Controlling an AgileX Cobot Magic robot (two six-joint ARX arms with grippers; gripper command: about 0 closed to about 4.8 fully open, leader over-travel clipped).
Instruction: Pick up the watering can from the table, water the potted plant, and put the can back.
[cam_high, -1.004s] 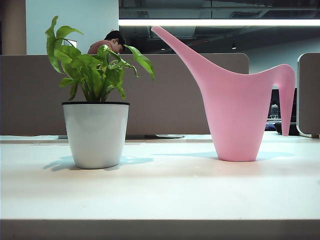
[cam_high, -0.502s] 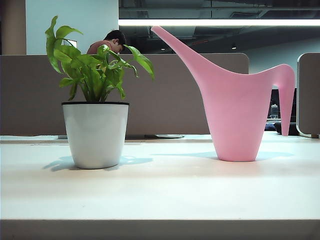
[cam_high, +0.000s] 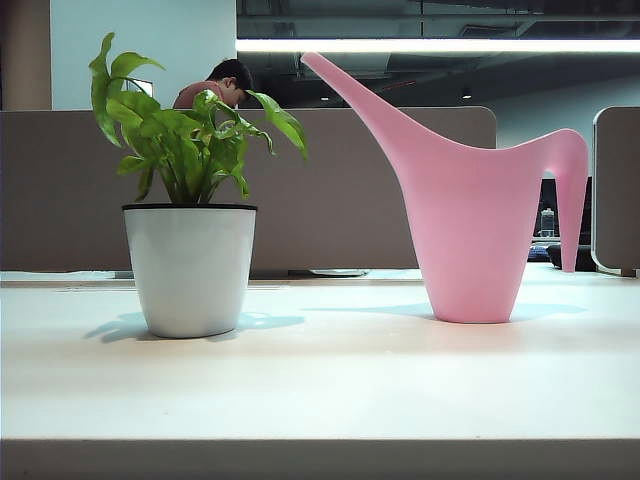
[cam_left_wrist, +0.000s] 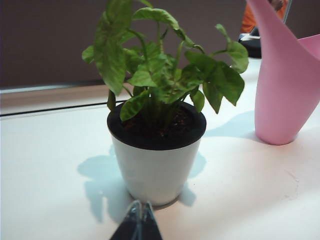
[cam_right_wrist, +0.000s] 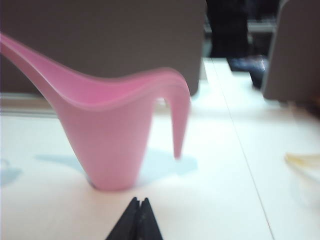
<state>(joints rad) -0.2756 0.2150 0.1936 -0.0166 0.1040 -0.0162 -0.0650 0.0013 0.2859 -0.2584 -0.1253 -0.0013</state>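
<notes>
The pink watering can (cam_high: 470, 235) stands upright on the cream table (cam_high: 320, 390), its long spout rising toward the potted plant (cam_high: 190, 200), whose white pot with a black rim stands to its left. No arm shows in the exterior view. My left gripper (cam_left_wrist: 140, 204) is shut and empty, its tips well above the table in front of the potted plant (cam_left_wrist: 157, 160), with the watering can (cam_left_wrist: 287, 85) off to the side. My right gripper (cam_right_wrist: 139, 200) is shut and empty, a short way in front of the watering can (cam_right_wrist: 115, 135), whose drooping handle (cam_right_wrist: 179, 120) hangs free.
A brown partition wall (cam_high: 350, 180) runs behind the table, and a person (cam_high: 220, 85) sits beyond it. A pale, blurred object (cam_right_wrist: 305, 167) lies on the table off to the can's handle side. The table's darker front edge (cam_high: 320, 458) is nearest the exterior camera.
Nothing moves in the exterior view: can and plant stand where they were, and no arm comes into that view.
</notes>
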